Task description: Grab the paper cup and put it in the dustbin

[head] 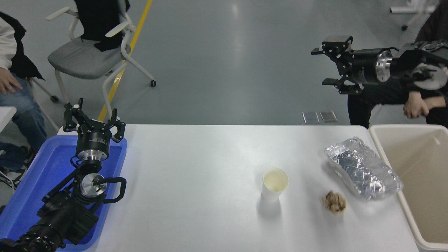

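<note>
Paper cup point(275, 183) upright; paper ball point(334, 202), foil container point(362, 167) btwn it & dustbin point(406, 206).

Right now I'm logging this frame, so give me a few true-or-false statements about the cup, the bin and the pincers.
1. The cup stands upright on the table. True.
2. The right pincer grips the cup. False: it is open, raised beyond the table's far edge, holding nothing.
3. The cup is inside the bin. False: the bin sits at the table's right end, apart from the cup.
4. The foil container lies between cup and bin. True.
5. The left pincer is over the blue tray. True.
</note>
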{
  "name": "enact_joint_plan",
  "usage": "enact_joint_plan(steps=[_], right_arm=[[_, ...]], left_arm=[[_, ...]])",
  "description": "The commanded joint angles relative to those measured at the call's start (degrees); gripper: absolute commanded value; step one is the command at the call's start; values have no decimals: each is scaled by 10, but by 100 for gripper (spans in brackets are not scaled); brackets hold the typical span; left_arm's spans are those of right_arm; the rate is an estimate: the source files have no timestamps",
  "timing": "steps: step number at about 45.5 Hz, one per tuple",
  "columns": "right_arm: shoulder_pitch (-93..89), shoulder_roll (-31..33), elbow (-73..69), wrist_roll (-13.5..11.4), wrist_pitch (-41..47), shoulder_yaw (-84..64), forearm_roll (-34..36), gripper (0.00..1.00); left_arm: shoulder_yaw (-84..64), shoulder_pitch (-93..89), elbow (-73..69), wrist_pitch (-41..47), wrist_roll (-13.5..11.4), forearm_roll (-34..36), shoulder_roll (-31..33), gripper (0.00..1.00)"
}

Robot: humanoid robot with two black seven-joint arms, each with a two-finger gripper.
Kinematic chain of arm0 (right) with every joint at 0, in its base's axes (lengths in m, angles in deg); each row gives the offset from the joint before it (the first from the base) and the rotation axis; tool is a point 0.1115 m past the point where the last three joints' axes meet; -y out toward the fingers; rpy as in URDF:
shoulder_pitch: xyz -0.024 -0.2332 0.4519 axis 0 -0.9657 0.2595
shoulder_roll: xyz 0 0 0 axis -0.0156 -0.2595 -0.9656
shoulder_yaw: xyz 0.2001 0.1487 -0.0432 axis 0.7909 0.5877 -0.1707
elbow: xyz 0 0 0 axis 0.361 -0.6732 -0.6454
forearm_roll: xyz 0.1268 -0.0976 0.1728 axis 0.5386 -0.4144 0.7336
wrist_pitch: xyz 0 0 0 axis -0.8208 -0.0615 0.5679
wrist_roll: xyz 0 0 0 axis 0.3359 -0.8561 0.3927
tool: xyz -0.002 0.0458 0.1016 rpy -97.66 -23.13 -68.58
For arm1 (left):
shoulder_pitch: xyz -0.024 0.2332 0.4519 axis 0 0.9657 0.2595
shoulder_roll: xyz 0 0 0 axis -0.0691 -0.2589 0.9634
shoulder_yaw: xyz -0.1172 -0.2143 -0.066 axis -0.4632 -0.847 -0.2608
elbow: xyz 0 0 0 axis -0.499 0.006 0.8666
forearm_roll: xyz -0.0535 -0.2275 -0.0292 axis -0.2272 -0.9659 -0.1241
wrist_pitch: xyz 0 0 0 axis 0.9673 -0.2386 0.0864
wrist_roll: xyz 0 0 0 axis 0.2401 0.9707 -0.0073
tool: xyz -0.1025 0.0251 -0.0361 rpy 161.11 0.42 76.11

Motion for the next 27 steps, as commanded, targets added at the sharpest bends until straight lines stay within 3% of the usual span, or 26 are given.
enact_joint_plan(steps=[1, 9, 18, 27], right_arm=[[203, -25, -80, 1, 75, -250, -40, 100], [303, -37, -194, 1, 75, -319, -61, 100], [446, -41, -455, 0, 75, -351, -54, 100], [475, -83, -495, -1, 75, -353, 8, 100]], left_arm=[[0, 0, 0, 0, 0, 0, 0, 99], [0, 0, 0, 0, 0, 0, 0, 99], [0, 0, 0, 0, 0, 0, -2, 99], [0, 1, 0, 0, 0, 0, -2, 99]])
